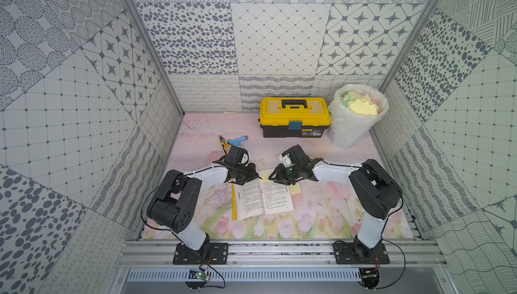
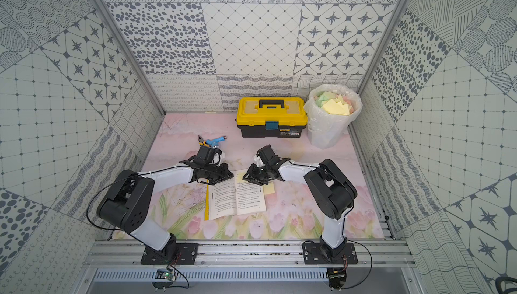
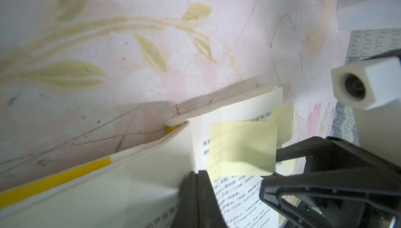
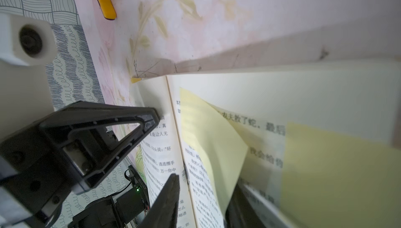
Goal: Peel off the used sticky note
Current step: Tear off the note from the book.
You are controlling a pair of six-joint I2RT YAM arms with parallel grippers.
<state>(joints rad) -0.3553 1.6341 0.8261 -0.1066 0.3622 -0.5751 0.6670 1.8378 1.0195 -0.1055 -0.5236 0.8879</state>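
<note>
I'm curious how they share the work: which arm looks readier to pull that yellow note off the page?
Right. The right gripper straddles the lifted edge of the sticky note; the left gripper is shut, resting on the book.

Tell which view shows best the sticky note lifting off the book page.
The left wrist view: the sticky note shows nearly whole, one edge lifted. The right wrist view shows it curled, partly hidden. Both top views show it tiny, mostly covered.
</note>
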